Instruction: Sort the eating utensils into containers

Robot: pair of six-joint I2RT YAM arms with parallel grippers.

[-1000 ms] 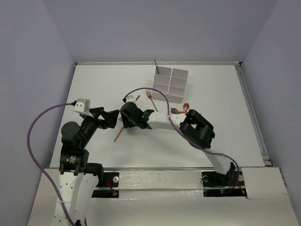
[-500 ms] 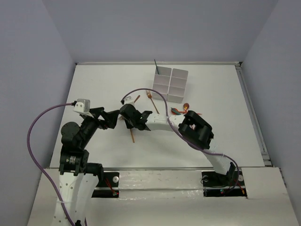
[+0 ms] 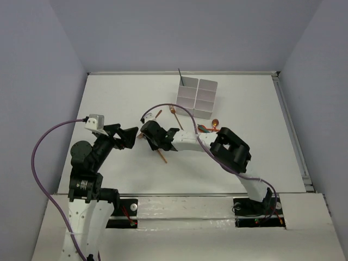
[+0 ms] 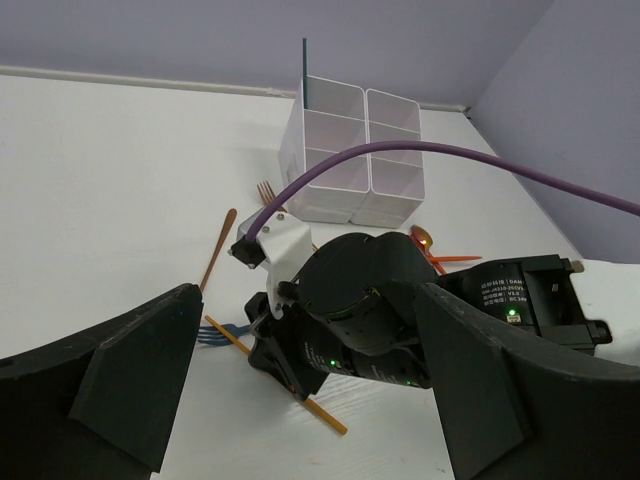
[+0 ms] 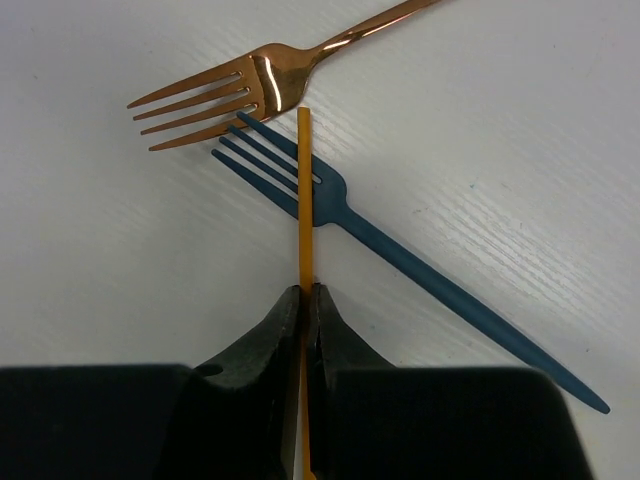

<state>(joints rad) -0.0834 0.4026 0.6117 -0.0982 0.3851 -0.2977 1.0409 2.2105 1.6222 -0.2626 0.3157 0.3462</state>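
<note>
The eating utensils mostly lie out on the desk [image 3: 109,98], near its middle. On the left, the left hand [image 3: 130,138] hangs wide open and holds nothing. Next to it, the right hand [image 5: 303,300] has just snapped shut on a thin orange stick [image 5: 302,200], and the stick has swung round in its grip. So one utensil is caught and, I think, ready to lift. The stick pokes out past the fingers, crossing over a blue fork [image 5: 400,250] and reaching a copper fork [image 5: 215,100]. The containers [image 3: 187,93] stand further right, toward the far edge, with one dark utensil [image 3: 180,76] standing in the far left box. The other utensils [image 3: 209,128] lie just below them.
</note>
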